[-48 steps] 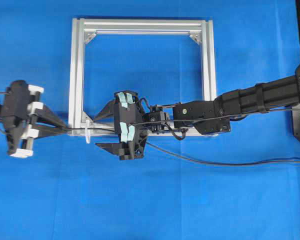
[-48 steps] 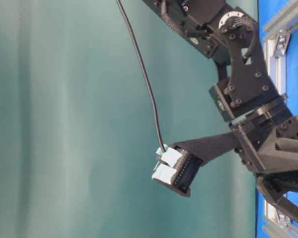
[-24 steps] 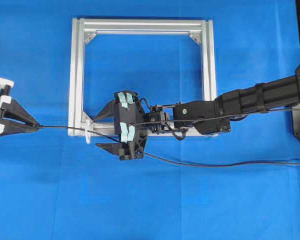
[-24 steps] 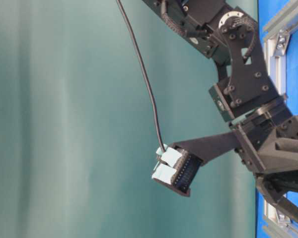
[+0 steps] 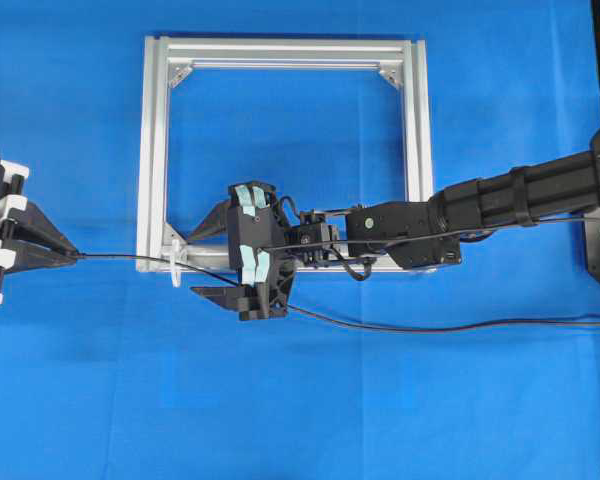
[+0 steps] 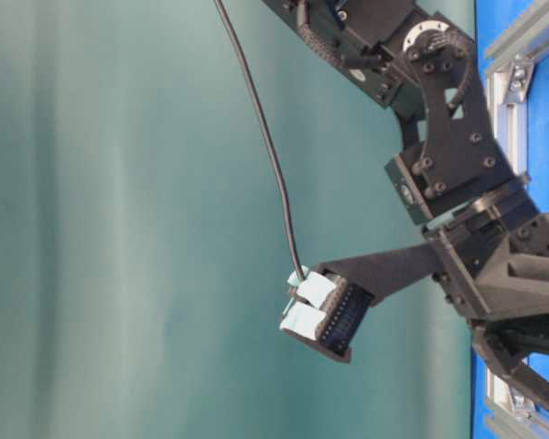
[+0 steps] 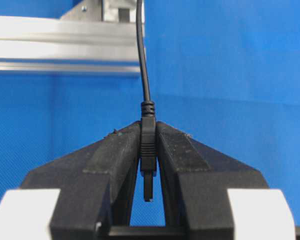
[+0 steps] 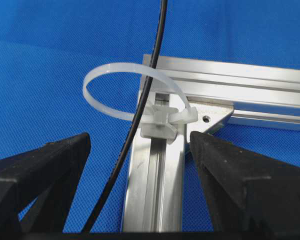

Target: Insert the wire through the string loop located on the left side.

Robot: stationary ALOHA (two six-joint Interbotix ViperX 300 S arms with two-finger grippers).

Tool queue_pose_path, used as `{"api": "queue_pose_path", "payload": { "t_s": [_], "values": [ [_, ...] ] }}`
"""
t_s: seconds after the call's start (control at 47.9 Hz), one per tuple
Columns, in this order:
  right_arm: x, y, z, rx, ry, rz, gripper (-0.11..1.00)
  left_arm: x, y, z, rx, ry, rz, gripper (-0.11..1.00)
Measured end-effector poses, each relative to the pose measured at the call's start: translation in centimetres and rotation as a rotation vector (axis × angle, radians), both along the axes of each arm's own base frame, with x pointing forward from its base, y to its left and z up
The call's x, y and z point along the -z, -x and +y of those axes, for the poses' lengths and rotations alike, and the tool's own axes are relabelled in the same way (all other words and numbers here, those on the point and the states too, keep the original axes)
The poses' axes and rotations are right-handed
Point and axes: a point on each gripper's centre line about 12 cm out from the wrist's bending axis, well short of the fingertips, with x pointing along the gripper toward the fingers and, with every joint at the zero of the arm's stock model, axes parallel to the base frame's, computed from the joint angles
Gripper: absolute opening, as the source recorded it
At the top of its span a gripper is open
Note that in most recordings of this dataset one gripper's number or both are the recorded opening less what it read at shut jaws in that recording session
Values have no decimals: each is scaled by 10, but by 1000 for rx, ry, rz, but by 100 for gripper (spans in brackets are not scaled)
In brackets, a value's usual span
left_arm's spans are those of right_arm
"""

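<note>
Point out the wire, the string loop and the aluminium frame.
wire (image 7: pixel 148 145): left wrist view, on the plug end pinched between the fingers.
string loop (image 8: pixel 121 69): right wrist view, on the top of the whitish arc.
aluminium frame (image 5: pixel 285 52): overhead view, on the far rail.

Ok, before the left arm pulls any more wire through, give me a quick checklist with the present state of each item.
1. Left claw shut on the wire plug: ok.
2. Wire passes through the string loop: ok.
3. Right claw open, clear of the wire: ok.
4. Loop attached at the aluminium frame corner: ok.
5. Wire trails free on the right, no visible snag: ok.
6. Slack remaining beyond the picture edge: cannot tell.
</note>
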Motion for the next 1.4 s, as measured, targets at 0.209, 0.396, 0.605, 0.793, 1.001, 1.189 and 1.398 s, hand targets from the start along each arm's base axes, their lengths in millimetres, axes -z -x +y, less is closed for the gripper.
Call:
{"api": "queue_pose_path", "payload": {
  "t_s": [0.209, 0.396, 0.605, 0.793, 1.001, 1.189, 1.398],
  "values": [
    [0, 0, 0, 0, 0, 0, 95, 3, 1, 0, -35, 42, 38, 30],
    [0, 0, 0, 0, 0, 0, 95, 3, 2, 0, -40, 49, 45, 80],
    [0, 0, 0, 0, 0, 0, 95, 4, 2, 0, -40, 48, 46, 71],
    [-22, 1, 0, -1, 2, -26, 95, -1, 1, 0, -32, 44, 19, 71],
    [-60, 4, 0, -14, 35, -67, 95, -27, -4, -1, -15, 42, -103, 71],
    [-76, 7, -1, -15, 38, -70, 95, -47, -5, -1, -8, 48, -183, 71],
    [-99, 12, -1, -14, 38, -84, 95, -66, -7, -1, 21, 9, -259, 71]
  ]
}}
